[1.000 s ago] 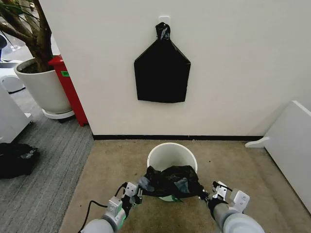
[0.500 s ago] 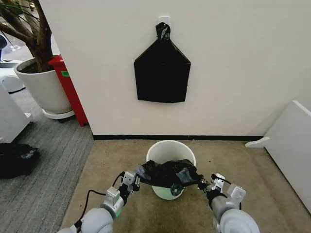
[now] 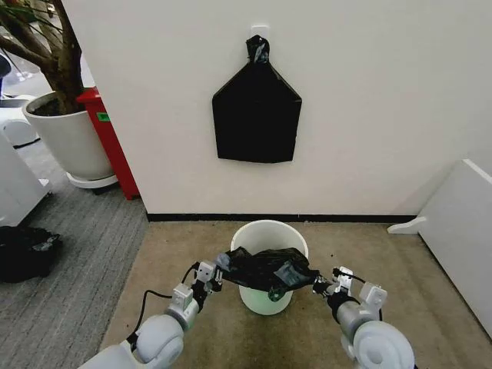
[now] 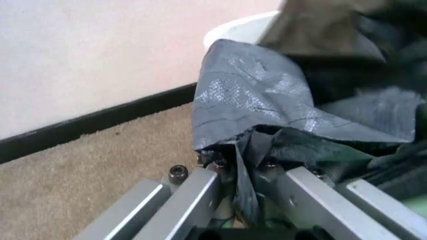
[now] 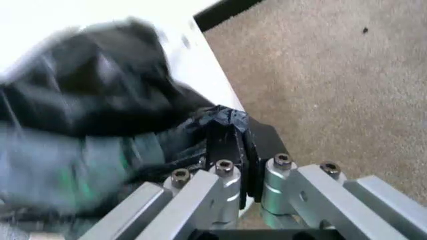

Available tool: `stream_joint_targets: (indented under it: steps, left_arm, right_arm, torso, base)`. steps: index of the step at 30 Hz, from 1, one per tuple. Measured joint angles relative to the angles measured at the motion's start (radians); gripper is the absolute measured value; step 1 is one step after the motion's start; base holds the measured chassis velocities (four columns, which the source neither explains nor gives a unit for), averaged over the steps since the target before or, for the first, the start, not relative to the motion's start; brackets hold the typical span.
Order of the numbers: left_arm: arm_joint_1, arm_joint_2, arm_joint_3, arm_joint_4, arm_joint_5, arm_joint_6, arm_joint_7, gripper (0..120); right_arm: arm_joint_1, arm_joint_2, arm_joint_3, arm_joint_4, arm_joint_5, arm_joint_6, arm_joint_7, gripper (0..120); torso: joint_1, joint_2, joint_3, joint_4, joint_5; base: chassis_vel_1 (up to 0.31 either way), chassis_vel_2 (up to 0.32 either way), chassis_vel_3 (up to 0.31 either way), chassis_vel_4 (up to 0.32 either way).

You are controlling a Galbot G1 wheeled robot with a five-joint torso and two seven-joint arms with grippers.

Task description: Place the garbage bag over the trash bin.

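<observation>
Left gripper and right gripper each pinch an edge of the garbage bag, stretched between them over the near rim of the trash bin — likely risk: thin film tears or slips out, or snags and tips the bin.
</observation>
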Motion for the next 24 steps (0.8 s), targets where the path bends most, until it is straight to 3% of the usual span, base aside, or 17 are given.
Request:
stream_joint_targets:
  steps: [14, 24]
  left_arm:
    - [-0.015, -0.037, 0.022, 0.083, 0.012, -0.004, 0.038, 0]
    - [-0.005, -0.034, 0.008, 0.062, 0.02, -0.013, 0.028, 0]
  right_arm:
    - [0.049, 0.035, -0.012, -0.088, 0.099, -0.071, -0.025, 0]
    - [0.039, 0.028, -0.004, -0.049, 0.097, -0.09, -0.018, 0]
  torso:
    - [0.0, 0.0, 0.0, 0.0, 0.0001]
    - [0.0, 0.0, 0.0, 0.0, 0.0]
  base:
    - [0.0, 0.0, 0.0, 0.0]
    - [0.0, 0.0, 0.0, 0.0]
